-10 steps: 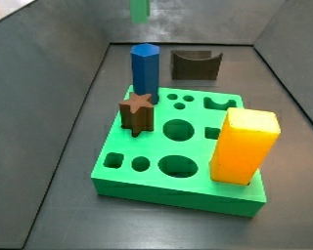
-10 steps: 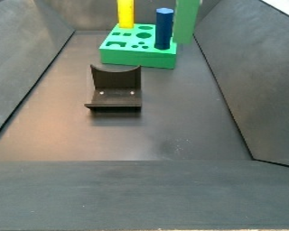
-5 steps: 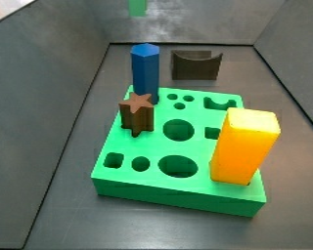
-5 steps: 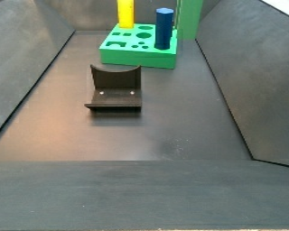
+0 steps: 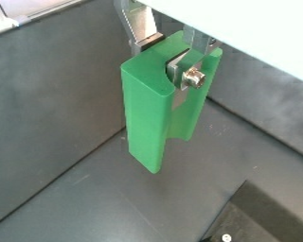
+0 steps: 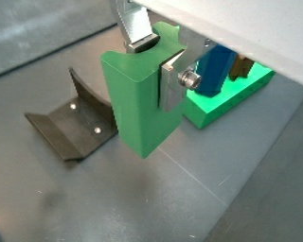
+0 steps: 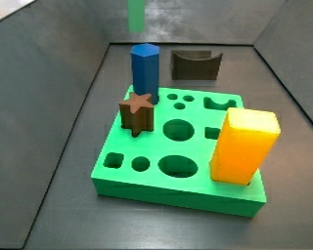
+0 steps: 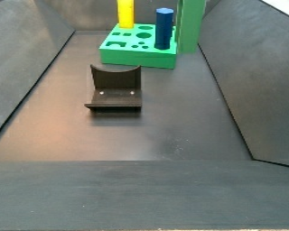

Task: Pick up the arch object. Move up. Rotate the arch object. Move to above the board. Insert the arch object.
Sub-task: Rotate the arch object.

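Lowering slightly, seemingly: gripper [image 5: 177, 59] clenched on tall green notched block [image 5: 148, 113] (apparently the arch object), high beside bright green holed board [image 7: 146, 181]. Next: rotate, then carry above board.

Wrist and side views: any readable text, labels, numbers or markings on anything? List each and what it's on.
None readable in any view.
The green block clamped in the gripper: plain faces.
The board, blue peg, yellow block, star block: no print.
The fixture and the dark piece behind the board: unmarked; the fixture shows only screw heads in a wrist view.
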